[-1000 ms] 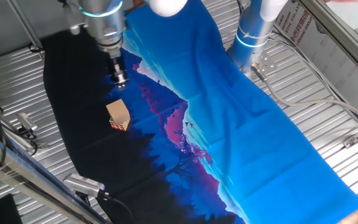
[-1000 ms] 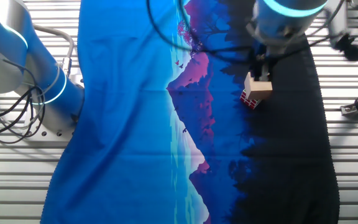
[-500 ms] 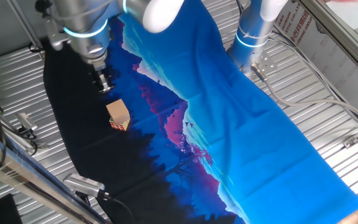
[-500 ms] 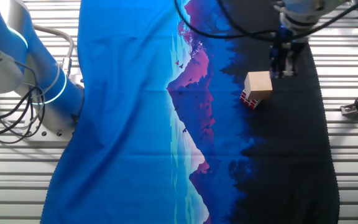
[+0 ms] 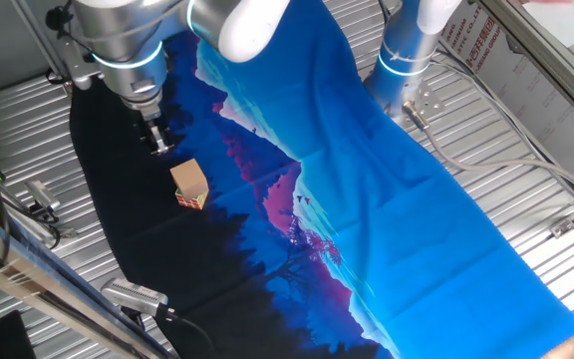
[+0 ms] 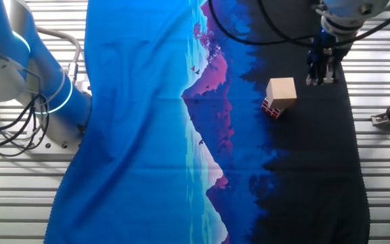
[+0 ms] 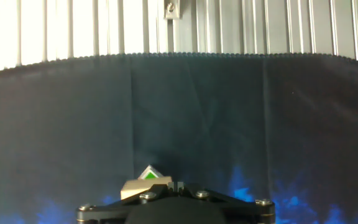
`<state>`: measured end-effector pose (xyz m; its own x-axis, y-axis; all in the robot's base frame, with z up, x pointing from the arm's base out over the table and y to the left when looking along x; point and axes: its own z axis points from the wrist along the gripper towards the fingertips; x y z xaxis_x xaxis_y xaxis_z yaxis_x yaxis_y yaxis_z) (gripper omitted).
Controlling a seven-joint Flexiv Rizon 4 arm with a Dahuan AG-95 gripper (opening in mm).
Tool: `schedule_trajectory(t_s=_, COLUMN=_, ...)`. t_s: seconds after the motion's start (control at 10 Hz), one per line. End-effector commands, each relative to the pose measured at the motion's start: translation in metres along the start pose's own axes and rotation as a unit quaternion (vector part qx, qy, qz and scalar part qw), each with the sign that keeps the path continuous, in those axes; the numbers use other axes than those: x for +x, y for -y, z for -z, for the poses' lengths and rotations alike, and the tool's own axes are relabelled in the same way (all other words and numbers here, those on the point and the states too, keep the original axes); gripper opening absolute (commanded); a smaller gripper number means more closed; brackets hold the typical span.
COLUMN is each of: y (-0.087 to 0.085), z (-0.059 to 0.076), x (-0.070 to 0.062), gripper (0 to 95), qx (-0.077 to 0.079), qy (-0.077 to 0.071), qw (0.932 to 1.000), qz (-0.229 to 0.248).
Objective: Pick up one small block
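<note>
Likely light and rigid, the small block [image 5: 188, 178] suits a flat-side pinch; the gripper [image 5: 158, 146] beside it holds nothing, its opening unclear.

This was a robotics lab bench. The table [image 5: 526, 150] was ribbed bare metal slats, with a printed blue cloth [image 5: 387, 199] spread over its middle as a work mat. Loose cables [image 5: 506, 160] ran across the slats beside the cloth. A second arm's base [image 6: 53, 102], ringed with blue light, was bolted to the table beside the cloth.
</note>
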<state>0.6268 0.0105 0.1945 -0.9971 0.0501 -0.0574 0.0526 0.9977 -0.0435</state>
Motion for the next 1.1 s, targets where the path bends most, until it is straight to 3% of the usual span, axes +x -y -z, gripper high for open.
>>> schedule_trajectory(t_s=0.1, y=-0.002, z=0.0, x=-0.002, gripper=57.0, qx=-0.023, qy=-0.009, qw=0.9996, qz=0.013)
schedule_trajectory(t_s=0.2, y=-0.001, z=-0.002, x=-0.001, gripper=95.0, qx=-0.033, qy=-0.007, qw=0.9994, qz=0.009)
schedule_trajectory(t_s=0.8, y=-0.027, z=-0.028, x=0.005, gripper=95.0, qx=-0.027, qy=-0.004, qw=0.9995, qz=-0.016)
schedule_trajectory(t_s=1.1, y=-0.028, z=-0.041, x=0.005, gripper=95.0, qx=-0.029, qy=-0.003, qw=0.9994, qz=-0.02)
